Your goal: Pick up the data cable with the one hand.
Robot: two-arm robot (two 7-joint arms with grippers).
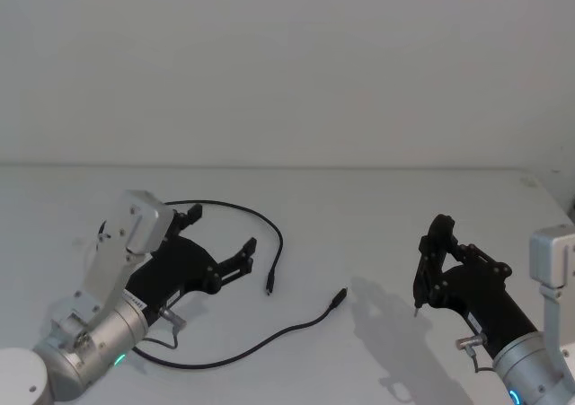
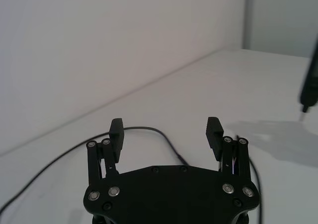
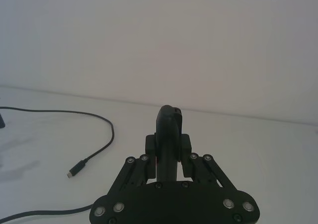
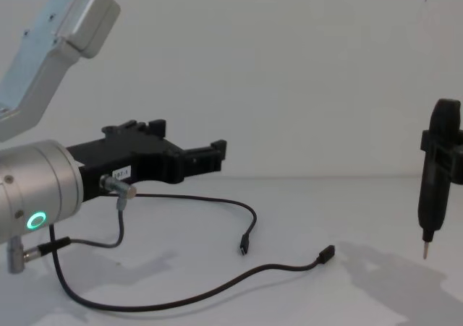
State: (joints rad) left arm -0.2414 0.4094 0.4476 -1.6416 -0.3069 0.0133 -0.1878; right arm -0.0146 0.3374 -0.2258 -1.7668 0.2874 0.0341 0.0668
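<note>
One data cable [image 1: 280,243] with two plugs lies toward the table's [image 1: 377,203] front-left. The left gripper [image 1: 222,228] hovers above it, fingers spread, while the right gripper [image 4: 425,245] is clenched.

Data cable [image 1: 277,259]: in head view, mid stretch runs under left gripper [image 1: 222,228] body, route there hidden. Left wrist view: cable drops behind gripper's palm, 2 runs cut by frame edge; black tool in right gripper [image 3: 169,112] shows beyond left fingers as clipped sliver. Right wrist view: 1 plug [image 3: 72,173] ahead of right gripper, type too small to tell; cable leaves frame at 2 spots. Chest view: right gripper clipped by edge; white label [image 4: 121,173] at left gripper's base, digits too small to read reliably.
</note>
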